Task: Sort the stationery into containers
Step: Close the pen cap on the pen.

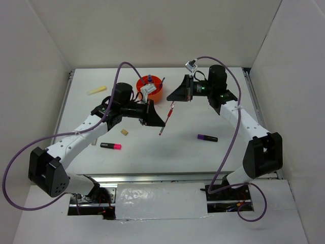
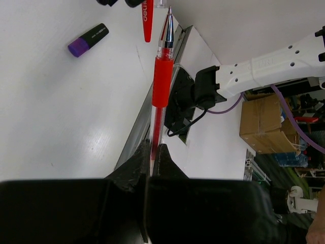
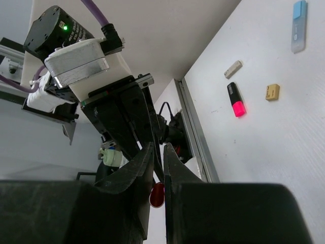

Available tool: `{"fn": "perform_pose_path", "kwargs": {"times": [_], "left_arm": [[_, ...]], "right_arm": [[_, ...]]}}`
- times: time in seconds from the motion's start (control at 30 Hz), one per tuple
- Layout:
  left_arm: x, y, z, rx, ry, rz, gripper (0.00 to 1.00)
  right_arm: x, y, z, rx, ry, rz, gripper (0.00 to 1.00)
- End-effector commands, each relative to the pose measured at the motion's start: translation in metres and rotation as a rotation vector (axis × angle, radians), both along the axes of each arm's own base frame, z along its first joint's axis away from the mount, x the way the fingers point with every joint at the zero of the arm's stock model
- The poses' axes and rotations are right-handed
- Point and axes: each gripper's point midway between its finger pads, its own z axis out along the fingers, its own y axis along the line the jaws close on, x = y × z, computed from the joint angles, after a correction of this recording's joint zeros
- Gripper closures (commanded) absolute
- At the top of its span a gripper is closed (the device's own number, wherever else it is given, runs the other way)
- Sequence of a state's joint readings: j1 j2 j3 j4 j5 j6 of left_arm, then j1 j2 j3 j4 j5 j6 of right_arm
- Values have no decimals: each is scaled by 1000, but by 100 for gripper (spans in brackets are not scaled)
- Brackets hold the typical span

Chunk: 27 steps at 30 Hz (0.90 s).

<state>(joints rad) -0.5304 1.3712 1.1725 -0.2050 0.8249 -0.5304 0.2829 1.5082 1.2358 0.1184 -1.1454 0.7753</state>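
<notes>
Above the table's middle, my left gripper (image 1: 161, 123) (image 2: 154, 150) is shut on the clear barrel of a red pen (image 2: 162, 81) (image 1: 163, 126), its bare tip pointing at the right gripper. My right gripper (image 1: 173, 103) (image 3: 158, 152) is shut on the pen's red cap (image 2: 147, 20) (image 3: 157, 195), a short gap from the tip. The orange pot (image 1: 151, 87) stands behind the left gripper with items upright in it. A pink-black highlighter (image 1: 110, 146) (image 3: 235, 99), a purple-black marker (image 1: 207, 137) (image 2: 88, 40), a tan eraser (image 1: 124, 132) (image 3: 272, 91) and a yellow stick (image 1: 97, 90) lie on the table.
A blue strip (image 3: 299, 25) and a small pale stick (image 3: 233, 68) lie on the white tabletop (image 1: 183, 147) beyond the highlighter. White walls enclose the table on three sides. A metal rail (image 1: 152, 177) runs along the near edge by the arm bases.
</notes>
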Motion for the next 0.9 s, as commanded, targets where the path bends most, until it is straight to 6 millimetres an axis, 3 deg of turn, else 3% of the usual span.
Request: {"fn": "perform_pose_path", "kwargs": {"times": [0.0, 0.5, 0.87], "left_arm": [[2, -2, 19, -49, -48, -13, 100], [2, -1, 15, -44, -35, -14, 100], [8, -3, 23, -55, -46, -13, 100]], "right_arm": [[-1, 1, 11, 25, -32, 23, 100], [1, -9, 16, 69, -2, 20, 100], [-1, -5, 8, 22, -23, 7, 100]]}}
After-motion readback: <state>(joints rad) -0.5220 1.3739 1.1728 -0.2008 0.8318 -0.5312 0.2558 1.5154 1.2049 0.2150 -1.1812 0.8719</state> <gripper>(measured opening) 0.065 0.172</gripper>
